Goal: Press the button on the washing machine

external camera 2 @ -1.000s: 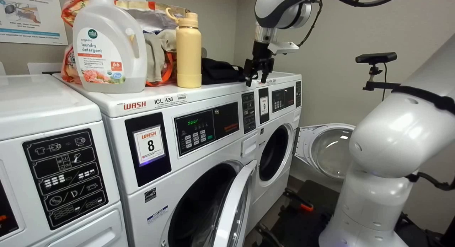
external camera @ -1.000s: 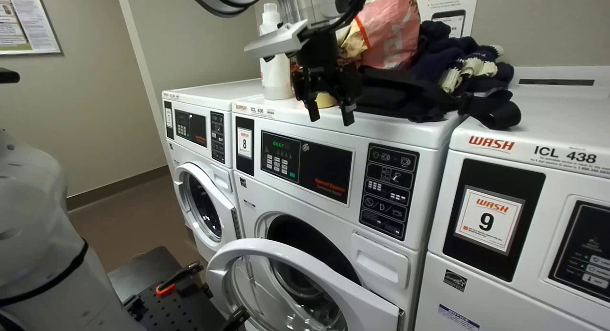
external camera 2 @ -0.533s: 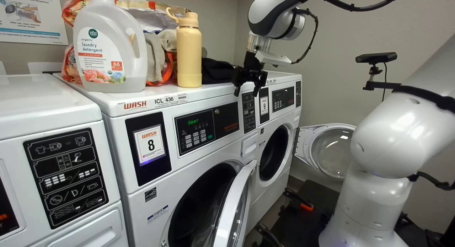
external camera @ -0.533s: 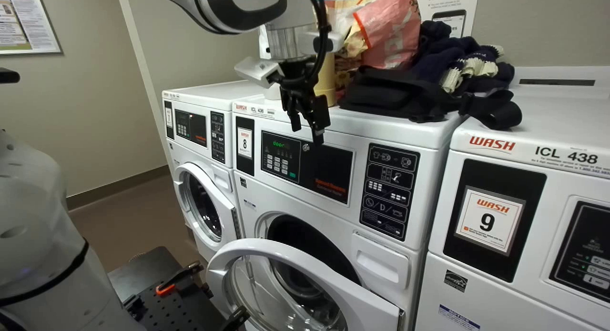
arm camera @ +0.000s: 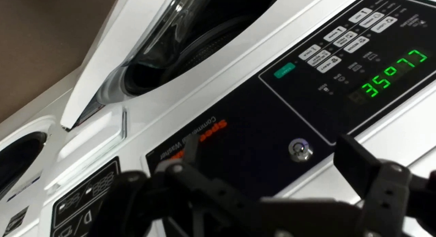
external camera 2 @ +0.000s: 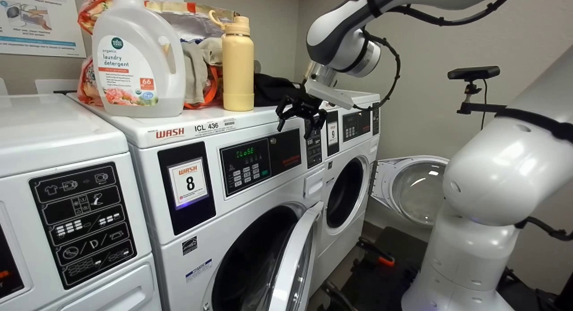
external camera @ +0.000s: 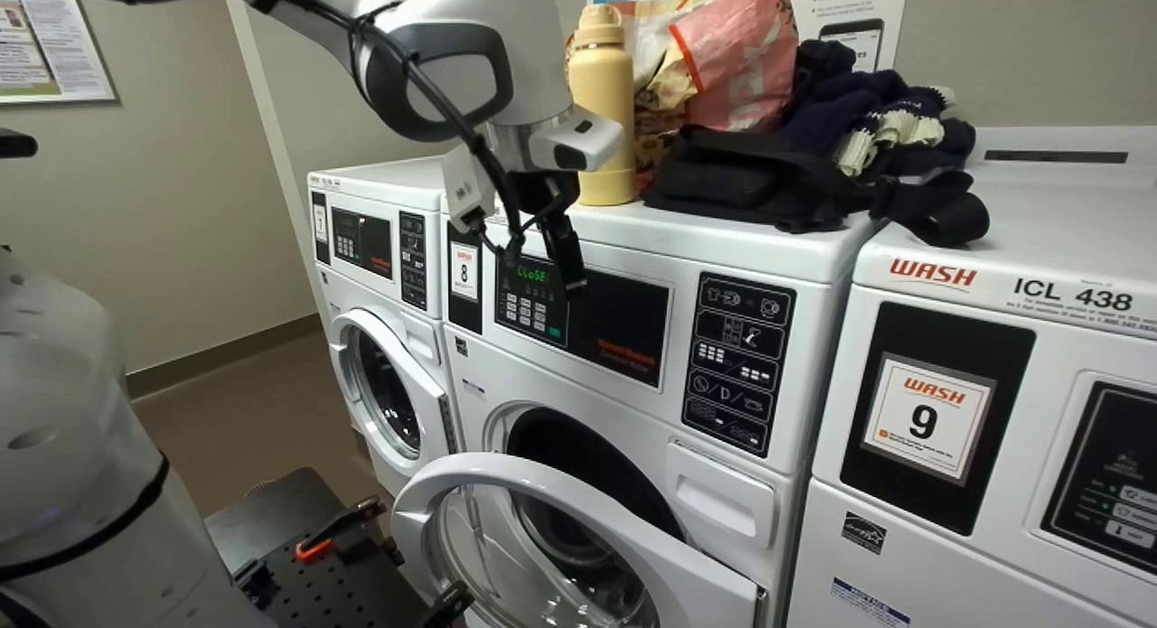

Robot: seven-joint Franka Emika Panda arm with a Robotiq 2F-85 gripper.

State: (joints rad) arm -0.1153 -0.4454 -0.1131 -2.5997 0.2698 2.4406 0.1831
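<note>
In an exterior view you have the detergent jug (external camera 2: 138, 69) at upper left and the yellow bottle (external camera 2: 238, 69) to its right, both standing on the washing machine (external camera 2: 237, 208), which takes up the left and centre of the frame. Its control panel (external camera 2: 262, 161) sits mid-frame, small keys (external camera 2: 244, 176) below a green readout (external camera 2: 245, 153) of "CLOSE", and its round door (external camera 2: 291, 257) stands swung out at bottom centre. Your gripper (external camera 2: 294, 132) hangs by the panel's upper right end, jaws released and spread wide, as the wrist view shows; whether it touches, you can't tell. Farther right come the machine with the "9" sticker (external camera 2: 342, 246), its glass door (external camera 2: 416, 190) swung out, and your white arm (external camera 2: 506, 181).
</note>
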